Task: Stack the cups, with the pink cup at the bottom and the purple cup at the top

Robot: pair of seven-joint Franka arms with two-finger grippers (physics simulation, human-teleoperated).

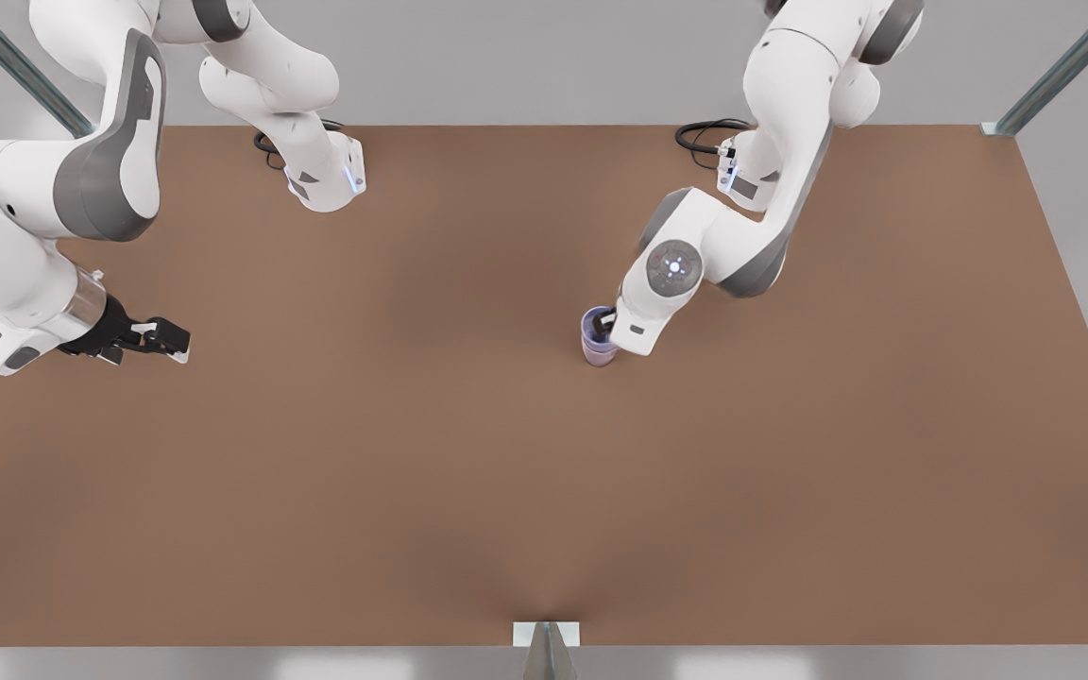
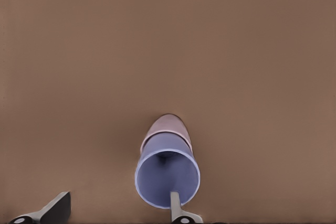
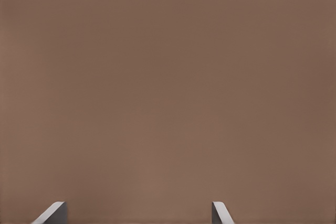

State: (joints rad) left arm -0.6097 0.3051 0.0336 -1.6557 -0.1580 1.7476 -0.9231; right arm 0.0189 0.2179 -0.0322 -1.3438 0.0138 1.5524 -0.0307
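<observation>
**Left gripper released at the nested cups**

Left gripper (image 2: 119, 196) fingers (image 2: 175, 205) sat closest to my wrist lens. They were spread wide, clamping nothing. One fingertip overlapped the near rim of the purple cup (image 2: 167, 177); I could not tell whether it touched the rim. The other finger stood well off to the side over bare table (image 2: 252, 51).

From that wrist camera I looked down into the lavender mouth of the purple cup. It was seated inside the pink cup (image 2: 168, 125), whose mauve wall showed beyond and below it. The pair stood upright as one stack.

On the front view, the stack stood a little toward 3 o'clock of the table's (image 1: 412, 472) centre. The purple cup (image 1: 598, 326) formed the rim and the pink cup (image 1: 599, 357) showed as the lower band against the brown surface. The left gripper (image 1: 606, 321) came at the stack from 3 o'clock, its hand body right beside the cups and dark fingers at the rim.

The right gripper (image 1: 171, 338) waited far out toward 9 o'clock near the table's edge, well apart from the cups and pointing toward 3 o'clock. In its own wrist camera the right gripper (image 3: 139, 204) had both fingers parted, with plain table between them and nothing held.
</observation>
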